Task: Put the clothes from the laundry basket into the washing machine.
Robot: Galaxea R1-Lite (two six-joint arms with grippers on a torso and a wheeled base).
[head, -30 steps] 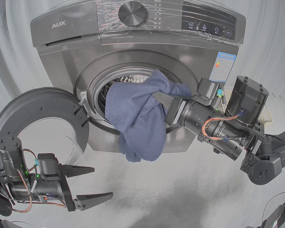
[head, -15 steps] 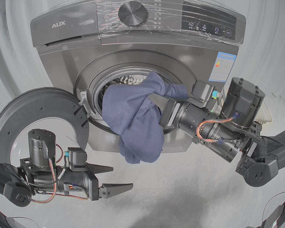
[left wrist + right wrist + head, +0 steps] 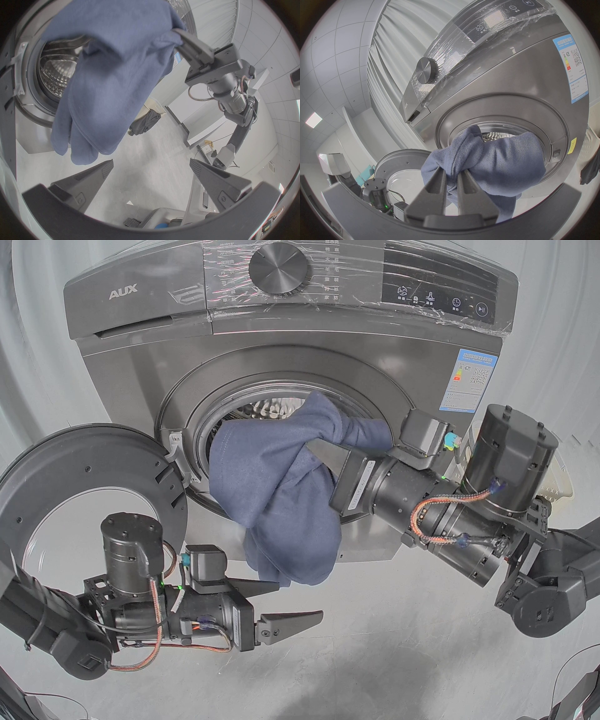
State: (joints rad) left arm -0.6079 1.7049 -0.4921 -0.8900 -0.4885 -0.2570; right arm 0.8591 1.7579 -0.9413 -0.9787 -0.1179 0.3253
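Observation:
A blue garment [image 3: 275, 484] hangs in front of the washing machine's round drum opening [image 3: 250, 412], its lower end drooping past the opening's rim. My right gripper [image 3: 315, 449] is shut on a bunched fold of the blue garment [image 3: 490, 162] near its top. My left gripper [image 3: 294, 602] stands open low down, just under the blue garment's hanging tail [image 3: 93, 103], with nothing between its fingers. The washing machine [image 3: 287, 334] is grey. A corner of the white laundry basket [image 3: 559, 480] peeks out behind my right arm, with a dark garment [image 3: 145, 122] draped on it.
The machine's round door [image 3: 81, 490] is swung open to the left, close behind my left arm. Pale bare floor [image 3: 387, 640] lies in front of the machine. A curtain [image 3: 37, 365] hangs behind it.
My left arm has swung in from the lower left toward the middle, its open gripper now under the garment's tail. The right gripper with the garment has shifted slightly left toward the drum opening.

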